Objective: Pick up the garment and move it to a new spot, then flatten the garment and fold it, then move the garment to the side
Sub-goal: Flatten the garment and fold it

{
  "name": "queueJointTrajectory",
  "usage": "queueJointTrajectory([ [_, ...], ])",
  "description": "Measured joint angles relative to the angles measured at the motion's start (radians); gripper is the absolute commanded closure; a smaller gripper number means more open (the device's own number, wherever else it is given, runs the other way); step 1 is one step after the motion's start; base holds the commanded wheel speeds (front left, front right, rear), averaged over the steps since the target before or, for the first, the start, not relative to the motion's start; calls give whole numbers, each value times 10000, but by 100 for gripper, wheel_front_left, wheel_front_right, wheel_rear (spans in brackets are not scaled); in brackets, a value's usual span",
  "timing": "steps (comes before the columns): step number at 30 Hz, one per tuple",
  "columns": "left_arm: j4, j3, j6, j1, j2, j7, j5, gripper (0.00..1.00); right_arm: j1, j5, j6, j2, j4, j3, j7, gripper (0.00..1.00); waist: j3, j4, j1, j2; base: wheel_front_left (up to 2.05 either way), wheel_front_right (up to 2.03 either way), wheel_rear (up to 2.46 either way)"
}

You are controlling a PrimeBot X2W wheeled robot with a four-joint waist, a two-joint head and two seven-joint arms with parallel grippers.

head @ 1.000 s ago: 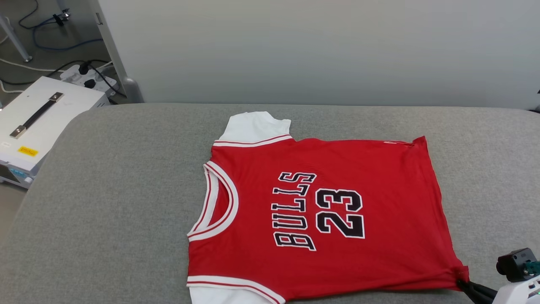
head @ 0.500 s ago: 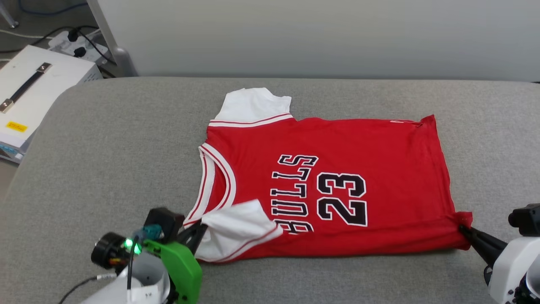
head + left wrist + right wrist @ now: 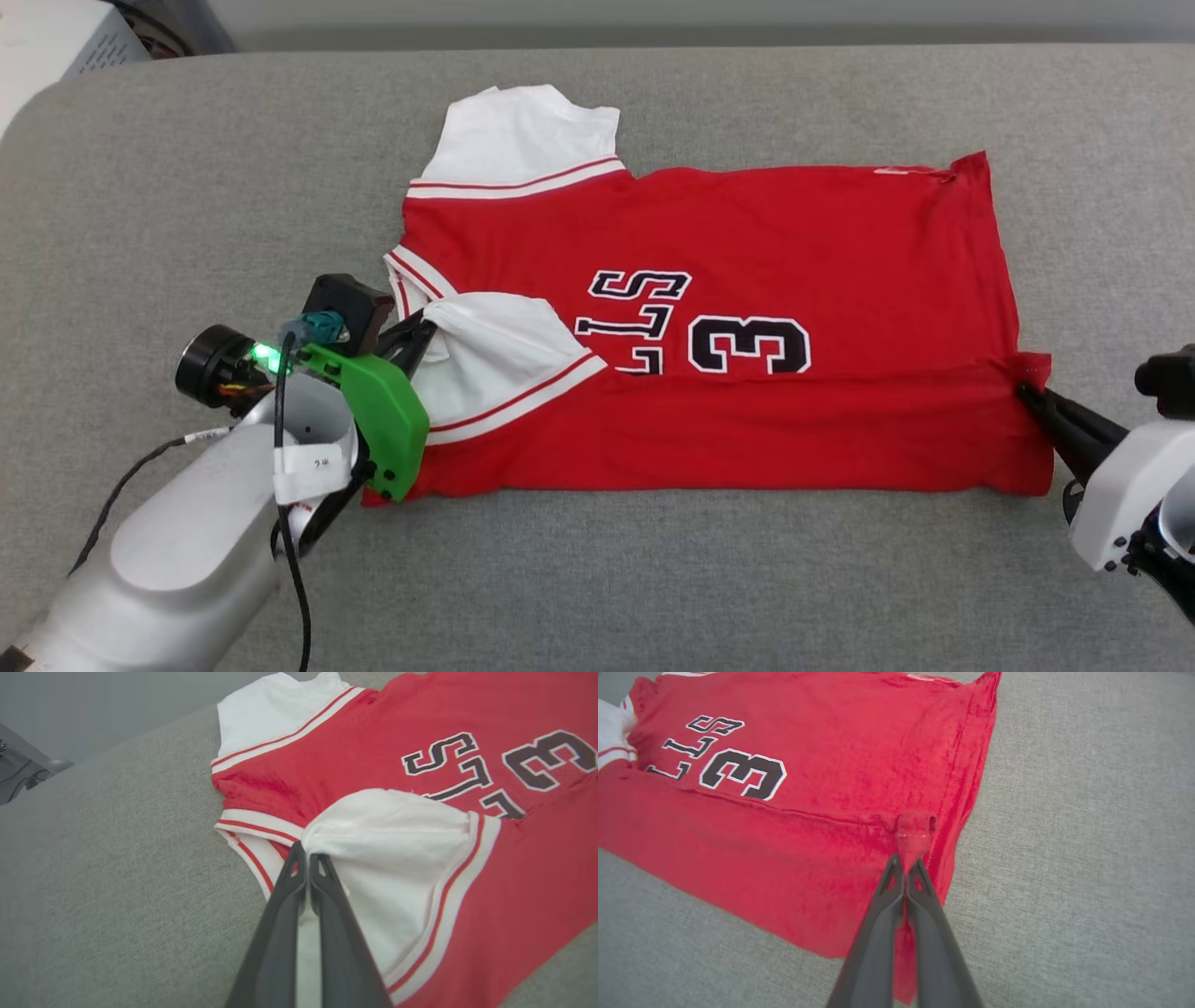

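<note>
The garment (image 3: 794, 243), a red jersey with white sleeves, lies on the grey padded surface (image 3: 187, 187), its near long edge folded over the front so that part of the lettering is covered. My left gripper (image 3: 425, 322) is shut on the bunched near white sleeve (image 3: 387, 830), pulled over the chest beside the collar. My right gripper (image 3: 1025, 390) is shut on the red hem corner (image 3: 915, 833) at the right end. The far white sleeve (image 3: 523, 135) lies flat at the back. In the wrist views both pairs of fingers (image 3: 303, 896) (image 3: 903, 891) pinch cloth at their tips.
A white box (image 3: 47, 37) stands off the surface's far left corner. Bare grey padding stretches all around the garment, widest to the left and along the near edge.
Both grippers have carried the garment's near edge away from me, folding it over the lettering. The head camera has tilted down, so the whole picture has shifted.
</note>
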Motion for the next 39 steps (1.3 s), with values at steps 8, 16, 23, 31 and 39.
queueJointTrajectory([
  [8,1902,-311,-579,-600,-765,-207,132,100,-739,-562,0,387,667,33,119,100,988,-67,1,0,0,0,0],
  [16,3055,-368,-917,-851,-1313,-869,54,100,-918,-623,2,447,1120,188,-59,100,1112,42,1,0,0,0,0],
  [23,3407,-437,-945,-828,-1388,-1218,56,0,-672,-493,0,529,1133,84,-249,0,487,151,1,0,0,0,0],
  [31,2247,-393,-1306,-1024,-489,395,-523,0,73,-462,0,502,754,-408,-219,0,-472,419,1,0,0,0,0],
  [39,972,-738,-1534,-1494,67,4729,-2823,0,368,-539,0,585,460,-533,527,0,-1179,704,1,0,0,0,0],
])
